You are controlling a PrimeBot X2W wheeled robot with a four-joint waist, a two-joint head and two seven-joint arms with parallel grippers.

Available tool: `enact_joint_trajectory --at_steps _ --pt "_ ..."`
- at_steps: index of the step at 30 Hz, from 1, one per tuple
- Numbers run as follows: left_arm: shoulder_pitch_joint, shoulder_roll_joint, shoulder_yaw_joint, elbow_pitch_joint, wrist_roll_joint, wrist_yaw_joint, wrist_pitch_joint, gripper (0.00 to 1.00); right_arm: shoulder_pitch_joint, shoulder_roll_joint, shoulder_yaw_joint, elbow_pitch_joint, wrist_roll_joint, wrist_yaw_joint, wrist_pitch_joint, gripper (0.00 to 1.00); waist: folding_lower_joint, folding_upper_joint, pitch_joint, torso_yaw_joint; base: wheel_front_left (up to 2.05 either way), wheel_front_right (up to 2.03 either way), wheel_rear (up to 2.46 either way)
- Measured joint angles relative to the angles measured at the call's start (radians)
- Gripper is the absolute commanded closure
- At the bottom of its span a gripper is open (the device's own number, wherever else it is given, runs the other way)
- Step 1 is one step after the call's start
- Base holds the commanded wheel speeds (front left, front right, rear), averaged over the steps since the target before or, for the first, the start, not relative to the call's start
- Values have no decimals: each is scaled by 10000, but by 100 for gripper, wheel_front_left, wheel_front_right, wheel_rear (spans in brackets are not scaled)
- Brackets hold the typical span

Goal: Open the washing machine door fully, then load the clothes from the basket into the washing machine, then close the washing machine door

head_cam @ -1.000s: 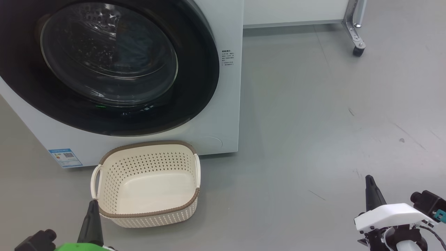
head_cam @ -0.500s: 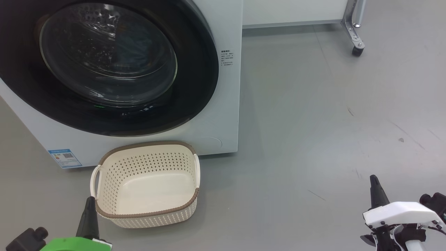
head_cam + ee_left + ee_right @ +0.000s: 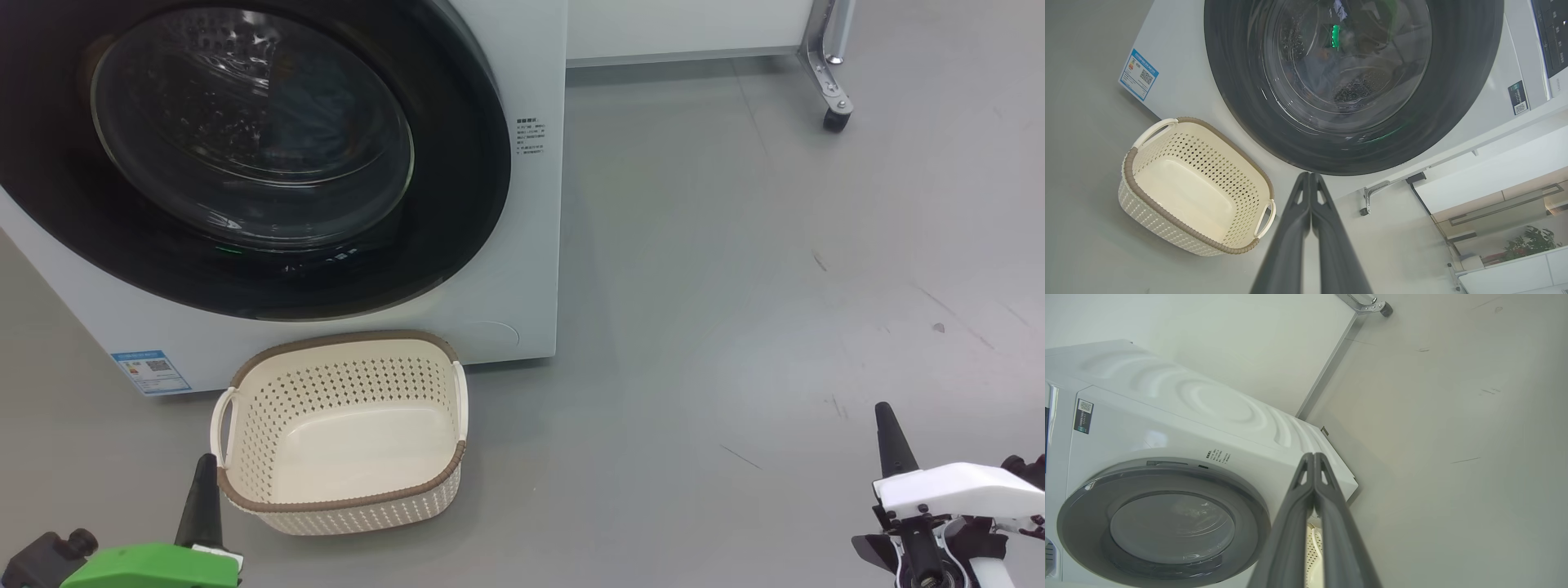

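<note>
The white washing machine (image 3: 522,269) stands at the upper left, and the washing machine door (image 3: 465,204), black-rimmed with a glass bowl, lies flush against its front. Behind the glass (image 3: 1327,67) sits a dim bluish mass with an orange spot that looks like the clothes. The cream basket (image 3: 343,498) rests on the floor below the door, and nothing lies in it. My left gripper (image 3: 202,469) hovers shut at the basket's near-left corner, its fingers (image 3: 1327,228) pressed together. Far off at the lower right, my right gripper (image 3: 884,416) is shut on nothing.
Grey floor (image 3: 735,286) stretches to the right of the machine. A metal frame leg on a caster (image 3: 833,114) stands at the back right under a white panel (image 3: 686,24). The left wrist view shows a low cabinet with a plant (image 3: 1527,241).
The left gripper has slid a little left and the right gripper a little right in the head view. Door and basket stand as before.
</note>
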Motion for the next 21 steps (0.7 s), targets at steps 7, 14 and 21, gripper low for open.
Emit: enact_joint_trajectory --at_steps 7,14,21 --pt "-147 33 23 35 -849 0 201 100 -8 29 -182 -54 825 59 245 100 0 0 -4 -11 0 0 0" --pt "-319 59 54 79 -1812 0 447 100 -53 65 -366 -104 1634 63 470 100 0 0 -7 -21 0 0 0" --pt "-409 90 94 130 -2638 0 637 100 -206 79 -533 -163 2470 71 688 100 0 0 -11 -31 0 0 0"
